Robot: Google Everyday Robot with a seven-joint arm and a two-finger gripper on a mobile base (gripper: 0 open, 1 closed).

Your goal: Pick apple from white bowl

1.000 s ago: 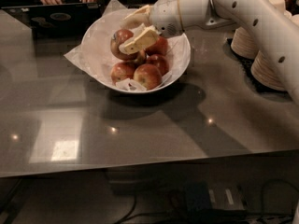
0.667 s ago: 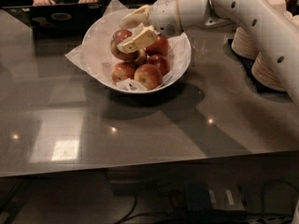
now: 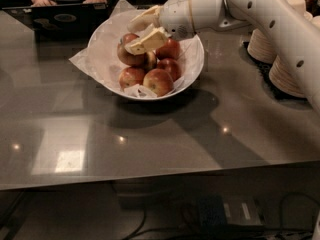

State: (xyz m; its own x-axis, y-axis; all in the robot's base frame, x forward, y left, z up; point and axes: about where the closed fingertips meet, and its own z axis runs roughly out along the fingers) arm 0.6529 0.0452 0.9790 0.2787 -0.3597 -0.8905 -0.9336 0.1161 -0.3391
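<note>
Camera view shows the gripper (image 3: 131,38) reaching in from the right, down in the bowl (image 3: 196,64) on the table (image 3: 165,134). Its fingers (image 3: 149,39) are spread wide, one on each side of the apple (image 3: 128,55), which sits at the top left of the pile, resting on the smaller apples (image 3: 158,81). I judge this to be the grasp step, with the lift not yet begun. The next move calls for closing firmly on the apple, then rising straight up, clear of the rim and the paper (image 3: 82,60).
</note>
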